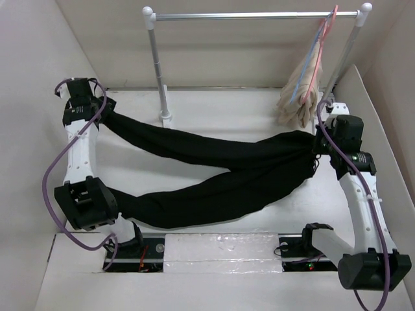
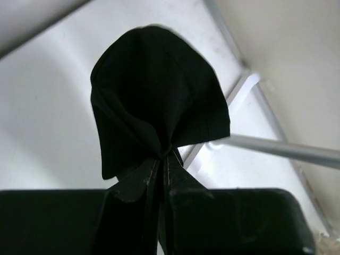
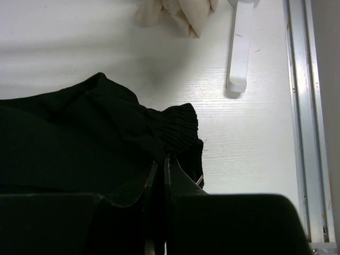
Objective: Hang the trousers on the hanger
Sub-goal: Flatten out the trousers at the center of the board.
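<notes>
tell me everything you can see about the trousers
The trousers are plain black, soft-looking fabric, held up between the two grippers above the white table. The ribbed, elastic-looking waistband is at the right, pinched between the shut fingers of the right gripper. Two long legs fan out to the left. The far leg's end is bunched in the shut left gripper, and the near one runs toward the left arm's base.

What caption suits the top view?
Black trousers stretched between left arm and right arm; blue hanger hangs on the rail.
</notes>
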Action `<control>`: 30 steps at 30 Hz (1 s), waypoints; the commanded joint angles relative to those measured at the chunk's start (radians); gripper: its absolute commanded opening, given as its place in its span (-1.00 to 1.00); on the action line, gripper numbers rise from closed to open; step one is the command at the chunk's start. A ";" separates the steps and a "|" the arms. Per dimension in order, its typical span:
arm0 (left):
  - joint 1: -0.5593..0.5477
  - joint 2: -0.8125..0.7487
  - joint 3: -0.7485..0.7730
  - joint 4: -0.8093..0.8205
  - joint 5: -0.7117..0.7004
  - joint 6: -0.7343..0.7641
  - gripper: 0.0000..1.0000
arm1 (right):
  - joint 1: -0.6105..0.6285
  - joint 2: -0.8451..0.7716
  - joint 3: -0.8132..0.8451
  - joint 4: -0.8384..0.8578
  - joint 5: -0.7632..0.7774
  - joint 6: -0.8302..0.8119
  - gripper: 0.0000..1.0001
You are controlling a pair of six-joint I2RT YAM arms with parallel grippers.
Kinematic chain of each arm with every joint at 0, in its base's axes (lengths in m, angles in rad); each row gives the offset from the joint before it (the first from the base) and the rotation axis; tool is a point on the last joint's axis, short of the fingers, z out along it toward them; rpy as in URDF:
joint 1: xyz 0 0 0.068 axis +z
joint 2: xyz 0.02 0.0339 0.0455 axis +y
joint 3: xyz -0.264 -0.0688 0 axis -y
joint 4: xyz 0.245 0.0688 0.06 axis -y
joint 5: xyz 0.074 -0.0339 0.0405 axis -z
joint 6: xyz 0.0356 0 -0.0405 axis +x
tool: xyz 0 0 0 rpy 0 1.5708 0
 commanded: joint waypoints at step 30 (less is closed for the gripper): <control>0.053 0.023 0.004 -0.051 -0.003 0.033 -1.00 | -0.037 0.055 0.073 0.079 -0.034 0.035 -1.00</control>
